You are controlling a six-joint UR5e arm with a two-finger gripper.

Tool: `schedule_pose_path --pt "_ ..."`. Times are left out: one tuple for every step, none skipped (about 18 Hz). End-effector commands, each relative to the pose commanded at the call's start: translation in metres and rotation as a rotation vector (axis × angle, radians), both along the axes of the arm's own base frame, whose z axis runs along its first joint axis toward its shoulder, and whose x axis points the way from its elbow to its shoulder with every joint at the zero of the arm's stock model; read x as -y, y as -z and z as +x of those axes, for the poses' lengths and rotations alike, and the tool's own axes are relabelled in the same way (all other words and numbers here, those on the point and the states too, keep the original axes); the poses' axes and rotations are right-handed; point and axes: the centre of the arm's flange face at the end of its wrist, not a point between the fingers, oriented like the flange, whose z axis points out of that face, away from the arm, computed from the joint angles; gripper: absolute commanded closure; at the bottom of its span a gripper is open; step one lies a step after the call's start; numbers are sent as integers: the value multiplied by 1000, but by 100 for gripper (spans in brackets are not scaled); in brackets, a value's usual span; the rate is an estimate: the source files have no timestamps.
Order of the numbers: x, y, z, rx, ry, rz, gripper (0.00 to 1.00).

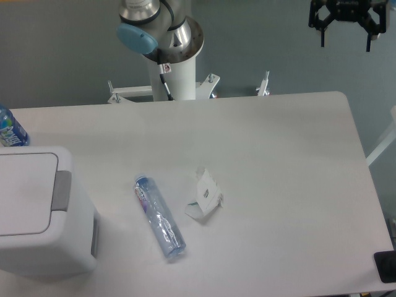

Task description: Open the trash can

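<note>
The white trash can sits at the table's left edge, lid down flat, its grey push tab facing right toward the clear plastic bottle. That bottle lies just beside the can, long axis running diagonally. Crumpled paper rests right of the bottle. Far upper right, the gripper hangs with fingers spread wide, empty.

The trash can sits at the surface's left edge; right of it lies a bottle (crumpled paper just beyond).
</note>
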Motion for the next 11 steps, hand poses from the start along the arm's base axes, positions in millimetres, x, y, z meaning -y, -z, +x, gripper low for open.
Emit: schedule_pose_path --pt "0 0 0 0 -2 -1 0" --pt "0 1 0 2 -2 -1 0" --pt "0 0 0 1 -3 0 0" --pt "-1 0 0 -1 -2 0 0" --pt "-1 0 0 0 2 5 0" --pt "-3 1 -1 3 2 15 0" --pt "-3 1 0 8 -17 28 0" --pt "-4 1 0 20 -58 45 0" --pt "-9 1 1 34 -102 78 0" --pt "-18 2 3 51 -136 109 0" --pt "-26 2 6 65 -169 129 0"
